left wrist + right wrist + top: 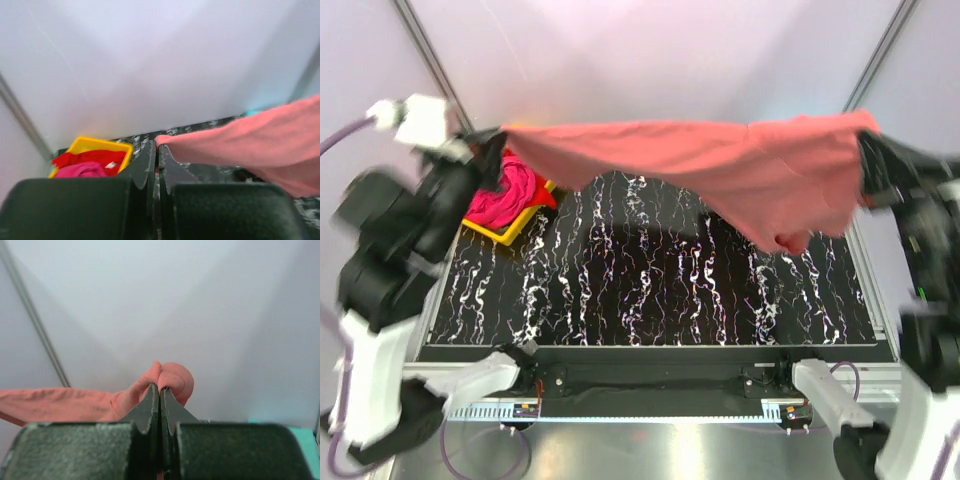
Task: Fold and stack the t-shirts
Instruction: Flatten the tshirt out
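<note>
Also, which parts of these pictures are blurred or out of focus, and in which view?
Top external view: the left arm looks smeared, the salmon-pink t-shirt fairly sharp. Left wrist view: the left hand and the yellow tray look soft. Right wrist view: the right hand is sharper, shut on the t-shirt.

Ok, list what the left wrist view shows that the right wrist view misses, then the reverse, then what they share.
Only the left wrist: the yellow tray holding the red t-shirt and the magenta t-shirt, plus the black marbled table.
Only the right wrist: a bunched knob of the salmon-pink t-shirt poking past the right jaws' tips.
Both: that salmon-pink t-shirt pinched in shut jaws, one end in the left jaws, the other in the right jaws, against a pale wall.
</note>
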`<action>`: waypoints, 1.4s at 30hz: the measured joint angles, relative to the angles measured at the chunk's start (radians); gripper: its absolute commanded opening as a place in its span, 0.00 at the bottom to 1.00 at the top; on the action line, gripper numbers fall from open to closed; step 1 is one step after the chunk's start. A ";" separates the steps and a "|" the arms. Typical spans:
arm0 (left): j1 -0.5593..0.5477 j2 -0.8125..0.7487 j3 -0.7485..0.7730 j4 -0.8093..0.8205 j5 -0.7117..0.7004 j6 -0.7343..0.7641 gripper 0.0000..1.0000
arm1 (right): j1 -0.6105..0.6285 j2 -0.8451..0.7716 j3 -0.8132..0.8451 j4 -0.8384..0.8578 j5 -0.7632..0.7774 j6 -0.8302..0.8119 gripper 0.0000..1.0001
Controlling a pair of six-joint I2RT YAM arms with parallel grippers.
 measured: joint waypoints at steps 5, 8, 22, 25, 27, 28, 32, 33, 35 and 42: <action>0.000 -0.308 -0.242 0.177 0.177 -0.116 0.00 | 0.000 -0.249 0.001 0.004 -0.046 0.049 0.00; 0.000 -0.371 -0.257 0.234 0.256 -0.179 0.00 | 0.000 -0.352 0.000 0.023 -0.086 0.082 0.00; 0.000 0.008 -0.061 0.159 0.052 -0.048 0.00 | 0.000 0.035 0.048 0.024 -0.082 0.019 0.00; 0.033 0.112 -0.063 0.172 -0.012 -0.003 0.00 | 0.000 0.201 0.043 0.051 -0.087 0.008 0.00; 0.070 0.186 -0.062 0.182 -0.030 0.015 0.00 | 0.000 0.309 0.047 0.063 -0.091 -0.006 0.00; 0.090 0.219 -0.057 0.182 -0.039 0.023 0.00 | 0.000 0.345 0.047 0.065 -0.092 -0.012 0.00; 0.142 0.341 -0.026 0.184 -0.079 0.041 0.00 | 0.000 0.469 0.068 0.063 -0.098 -0.052 0.00; 0.150 0.357 -0.021 0.186 -0.085 0.043 0.00 | 0.000 0.489 0.092 0.058 -0.101 -0.063 0.00; 0.157 0.369 -0.018 0.199 -0.090 0.049 0.00 | 0.000 0.537 0.182 0.027 -0.117 -0.092 0.00; 0.158 0.327 0.023 0.284 -0.089 0.064 0.00 | 0.000 0.529 0.352 0.014 -0.142 -0.159 0.00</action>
